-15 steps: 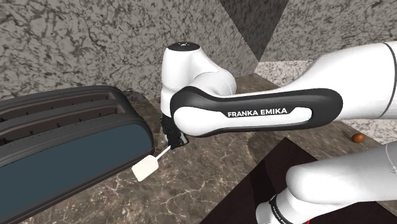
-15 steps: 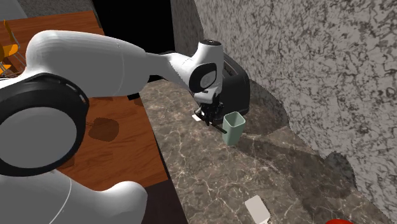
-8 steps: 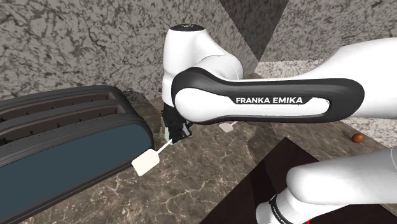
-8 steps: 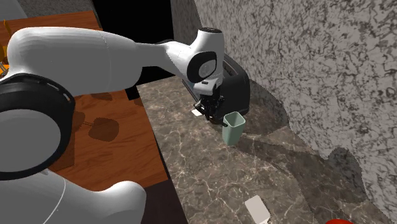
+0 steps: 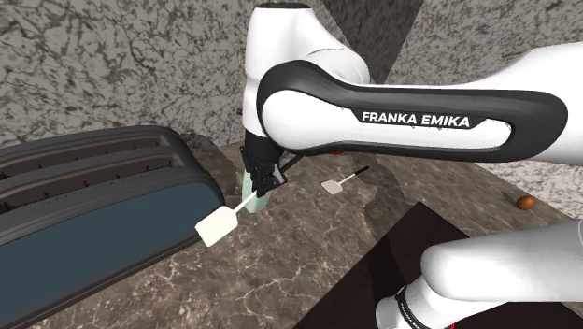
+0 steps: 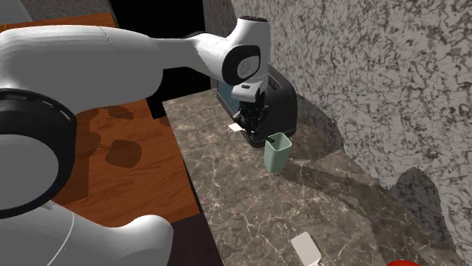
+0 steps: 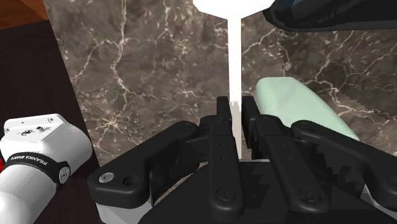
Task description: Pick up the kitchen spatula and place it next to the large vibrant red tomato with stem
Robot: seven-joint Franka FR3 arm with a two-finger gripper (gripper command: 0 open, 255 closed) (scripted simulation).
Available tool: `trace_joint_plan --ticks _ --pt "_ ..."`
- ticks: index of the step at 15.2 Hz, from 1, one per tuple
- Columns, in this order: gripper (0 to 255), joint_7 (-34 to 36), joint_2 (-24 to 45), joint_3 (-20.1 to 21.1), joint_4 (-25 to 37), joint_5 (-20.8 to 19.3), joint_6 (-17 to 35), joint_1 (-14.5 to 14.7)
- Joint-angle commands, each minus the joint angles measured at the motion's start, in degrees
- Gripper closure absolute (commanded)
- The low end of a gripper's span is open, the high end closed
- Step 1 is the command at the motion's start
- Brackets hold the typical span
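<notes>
The black gripper (image 7: 235, 108) is clamped on the thin white handle of the kitchen spatula (image 5: 217, 227), both fingers pressed against it, with nothing else between them. It hangs over the dark marble worktop (image 6: 249, 196) at the end where the black toaster (image 5: 103, 201) stands, just beside a pale green cup (image 6: 277, 153).

The spatula's long axis runs straight out from the fingers. The handle end is in the grip and the flat square blade leads, pointing away from the hand toward the toaster's lower front. In the shoulder view it slants down to that view's lower left. The blade looks to be off the stone, though I can't be sure how much room it has.

The red tomato (image 6: 405, 264) is just a sliver at the bottom edge of the second exterior view. It sits well apart from the gripper, far along the worktop toward the end away from the toaster. So the carry goes the length of the stone, opposite to the way the blade points, and the handle end would arrive first unless the wrist turns.

A second white-bladed utensil with a dark handle (image 5: 334, 185) lies on the worktop in that direction. I'd guess the path has to pass over or beside it.
</notes>
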Motion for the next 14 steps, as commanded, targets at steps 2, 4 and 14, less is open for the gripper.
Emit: trace_joint_plan --ticks 2,4,14 --pt "255 -3.0 0.7 -2.2 -0.4 -1.1 0.3 -1.2" --pt "255 -5.4 1.3 -3.8 -0.8 -2.0 0.8 -2.2" --pt "255 -14.7 8.2 -9.1 1.3 -8.9 2.9 -9.2"
